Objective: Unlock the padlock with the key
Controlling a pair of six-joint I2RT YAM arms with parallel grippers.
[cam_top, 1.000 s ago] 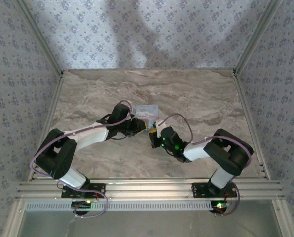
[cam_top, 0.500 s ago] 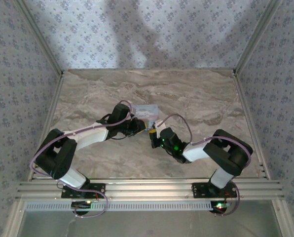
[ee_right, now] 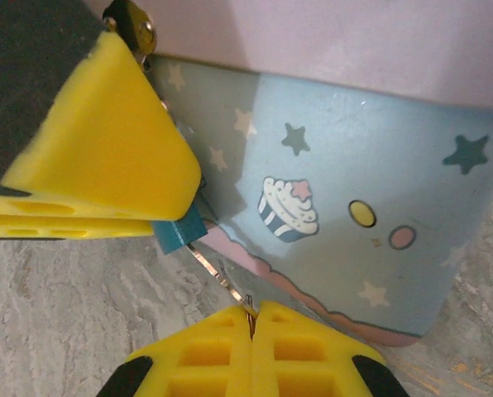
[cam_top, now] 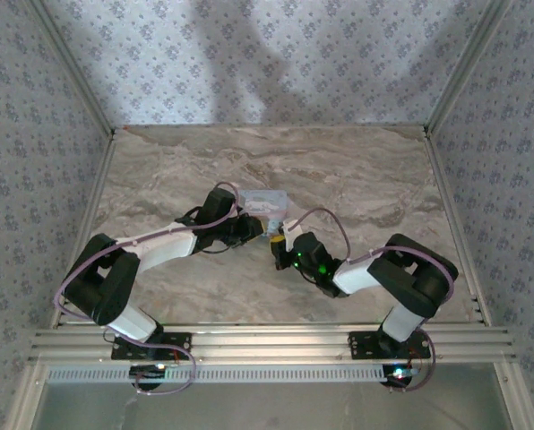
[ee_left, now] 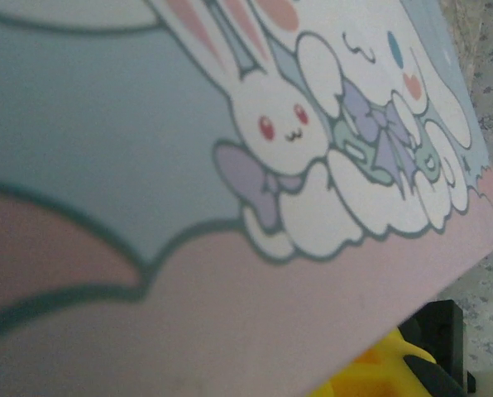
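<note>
— Start at the right gripper (ee_right: pixel 251 318). How does it stand?

— Its two yellow fingers are pressed flat together, and the key (ee_right: pixel 217 273) is pinched in the seam between their tips. Only the thin metal blade sticks out.

— Which way does the key point?

— Away from the fingertips. In the right wrist view its long axis runs on a slant, from the fingertips up and to the left, close above the marble table (ee_right: pixel 56 306). Its far end meets the underside of the padlock (ee_right: pixel 178 233). I cannot tell how far it is in.

— And the padlock?

— A small teal block, just in front of the lower edge of the tin (ee_right: pixel 370 165), on the side printed with a cupcake and stars. It peeks out from under a big yellow finger (ee_right: pixel 106 141) of the left gripper (cam_top: pixel 256 229).

— Is the left gripper clamped on it?

— I cannot tell. One finger lies against the padlock, and its partner is hidden. The left wrist view has the tin's rabbit print very close, with a yellow fingertip at the bottom right corner.

— Anything further out?

— A small brass fitting (ee_right: pixel 137 31) sits above that finger, by the tin's pink rim. From above, both grippers meet at the tin's near side, around the middle of the table.

— What differs from a second ago?

— Hardly anything. The tin and the left arm sit in the same place, and the right arm's elbow has shifted only a trace.
</note>
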